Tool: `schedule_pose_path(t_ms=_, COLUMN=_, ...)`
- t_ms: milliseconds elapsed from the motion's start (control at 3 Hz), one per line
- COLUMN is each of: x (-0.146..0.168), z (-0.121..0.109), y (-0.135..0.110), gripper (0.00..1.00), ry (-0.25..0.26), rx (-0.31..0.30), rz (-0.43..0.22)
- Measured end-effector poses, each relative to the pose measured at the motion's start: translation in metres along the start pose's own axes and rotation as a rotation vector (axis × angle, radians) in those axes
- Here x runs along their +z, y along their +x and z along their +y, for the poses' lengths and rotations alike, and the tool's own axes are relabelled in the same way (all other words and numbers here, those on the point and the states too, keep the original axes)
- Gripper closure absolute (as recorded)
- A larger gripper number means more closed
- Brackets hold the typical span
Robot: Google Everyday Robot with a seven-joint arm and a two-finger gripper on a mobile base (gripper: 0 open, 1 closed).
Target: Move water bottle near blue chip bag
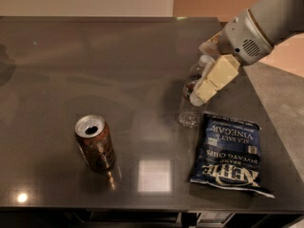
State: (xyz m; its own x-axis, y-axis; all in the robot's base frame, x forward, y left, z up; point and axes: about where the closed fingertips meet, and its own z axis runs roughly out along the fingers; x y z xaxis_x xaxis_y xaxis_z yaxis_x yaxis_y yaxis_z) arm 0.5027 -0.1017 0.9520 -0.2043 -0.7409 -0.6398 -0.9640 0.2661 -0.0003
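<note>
my gripper sits at the upper half of the small clear plastic water bottle, which stands just beside the flat dark blue chip bag. i cannot tell whether it clamps. the bottle is likely light, thin-walled and slippery, so hold it gently below the cap.

The water bottle is standing on its base on the right half of the dark table. It is small and clear, with a pale cap at the top and a dark band partly showing around its middle. The gripper is sitting over its upper part and covering much of it. The blue chip bag is lying flat just to the near right of the bottle, with its far left corner close beside the bottle's base. It is dark blue with white lettering that is facing away from the near edge, and its near end is lying close to the table's near edge.
</note>
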Motion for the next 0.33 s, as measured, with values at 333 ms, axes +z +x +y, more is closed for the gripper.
schedule_pose_path(t_ms=333, x=0.0, z=0.0, y=-0.0001, gripper=0.0, ry=0.0, rx=0.0, rz=0.0)
